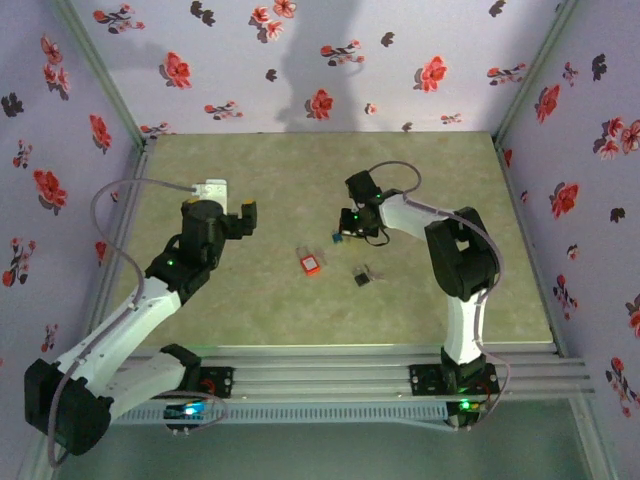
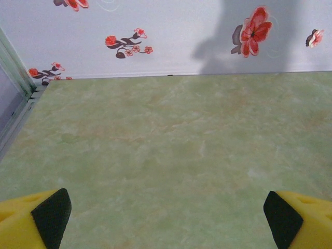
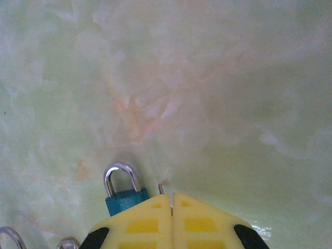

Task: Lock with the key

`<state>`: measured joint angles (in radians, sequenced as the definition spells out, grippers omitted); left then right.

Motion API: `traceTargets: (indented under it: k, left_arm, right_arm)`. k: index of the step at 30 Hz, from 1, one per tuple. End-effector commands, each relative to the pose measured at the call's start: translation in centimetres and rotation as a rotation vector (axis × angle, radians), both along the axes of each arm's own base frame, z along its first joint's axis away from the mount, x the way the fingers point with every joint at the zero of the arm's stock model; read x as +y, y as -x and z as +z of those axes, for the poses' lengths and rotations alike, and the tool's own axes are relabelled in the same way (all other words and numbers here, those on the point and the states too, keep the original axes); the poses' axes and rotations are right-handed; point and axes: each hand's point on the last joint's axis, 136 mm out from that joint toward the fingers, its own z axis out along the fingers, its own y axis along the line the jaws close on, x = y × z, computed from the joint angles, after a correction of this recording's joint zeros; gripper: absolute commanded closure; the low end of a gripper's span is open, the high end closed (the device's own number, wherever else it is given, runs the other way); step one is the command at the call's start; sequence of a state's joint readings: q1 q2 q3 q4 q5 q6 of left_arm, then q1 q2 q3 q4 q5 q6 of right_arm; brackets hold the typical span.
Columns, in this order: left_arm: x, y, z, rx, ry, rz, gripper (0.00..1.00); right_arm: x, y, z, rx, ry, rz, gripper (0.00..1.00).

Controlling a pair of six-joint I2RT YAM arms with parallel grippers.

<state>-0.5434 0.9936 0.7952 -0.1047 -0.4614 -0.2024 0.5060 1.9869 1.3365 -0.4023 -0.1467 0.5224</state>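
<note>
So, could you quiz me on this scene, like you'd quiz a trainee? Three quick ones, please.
1. True or false: the left gripper is open.
2. What colour is the lock lying on the table between the two arms? A green, B red-orange, C white.
3. Fill in: in the right wrist view, the padlock beside the shut right gripper has a ____ body.

Key: 1 true. 2 B. 3 blue.
</note>
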Motion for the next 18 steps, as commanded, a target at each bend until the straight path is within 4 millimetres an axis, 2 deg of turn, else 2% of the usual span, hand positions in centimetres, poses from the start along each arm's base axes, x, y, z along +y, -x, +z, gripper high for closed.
traceTargets:
  k: [1, 10, 18]
  left_arm:
    - [0.33, 0.13, 0.72, -0.038, -0.006, 0.013, 0.00]
    - [0.29, 0.11, 0.62, -0.035, -0.006, 0.012, 0.00]
    - [0.25, 0.14, 0.72, -0.036, -0.007, 0.010, 0.00]
  right_arm:
    - [-0.36, -0.11, -1.27, 0.025, 0.032, 0.017, 1.00]
    - [-0.46, -0.14, -1.25, 0.032, 0.048, 0.027, 1.00]
    - [-0.64, -0.10, -1.47, 0.041, 0.061, 0.030, 0.92]
